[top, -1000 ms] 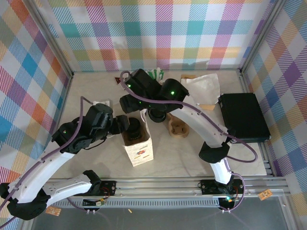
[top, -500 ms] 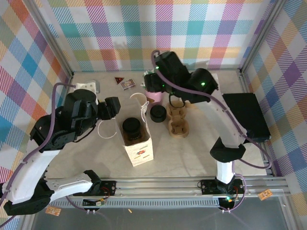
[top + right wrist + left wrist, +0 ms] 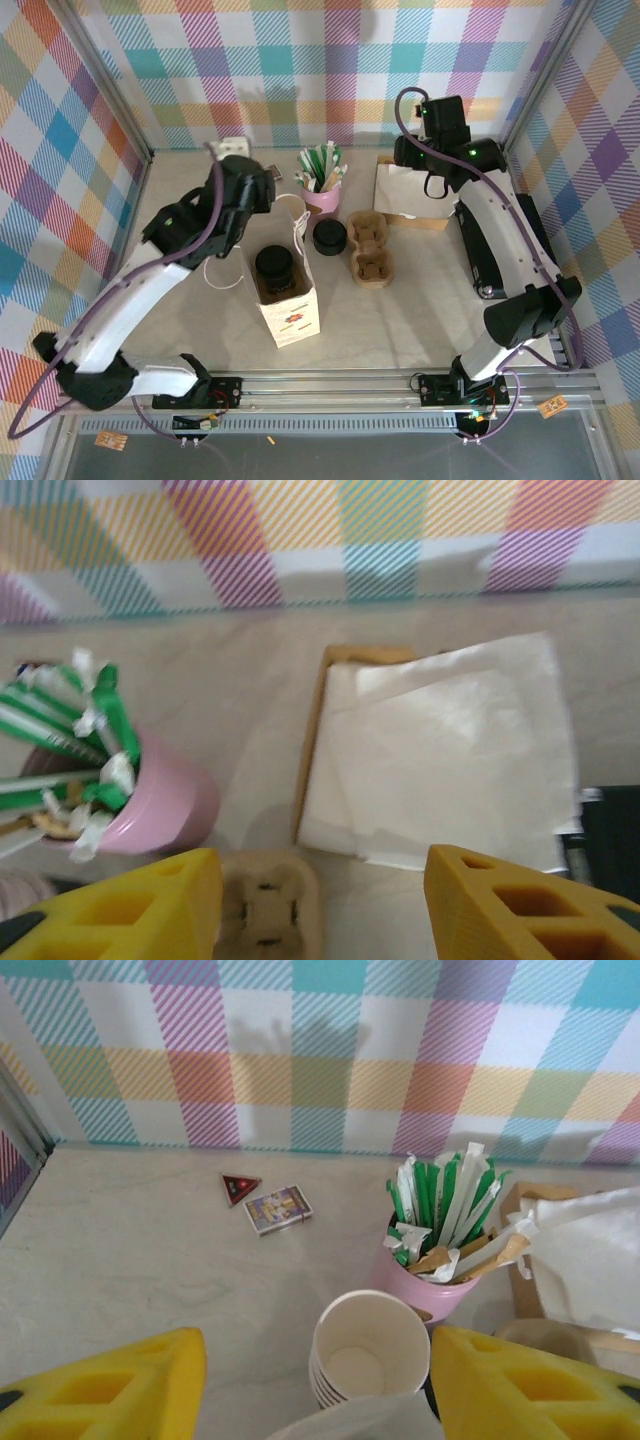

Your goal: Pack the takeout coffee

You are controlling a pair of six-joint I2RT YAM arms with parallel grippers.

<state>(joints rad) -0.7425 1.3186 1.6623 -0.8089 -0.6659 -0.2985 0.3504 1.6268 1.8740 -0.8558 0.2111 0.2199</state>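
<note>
Coffee [image 3: 275, 265] sits down in the bag [image 3: 291, 318], about 6 o'clock from the pink cup [image 3: 322, 197]. Left gripper [image 3: 318, 1385] and right gripper [image 3: 320, 905] are both partly open, empty. Worry: the left one hangs at the bag's 11 o'clock, so clipping the bag could tip it.

Beige table [image 3: 400, 320] with paper bag [image 3: 292, 318], pink pot [image 3: 322, 200], cup carrier [image 3: 370, 258], perhaps napkins [image 3: 415, 190].
</note>
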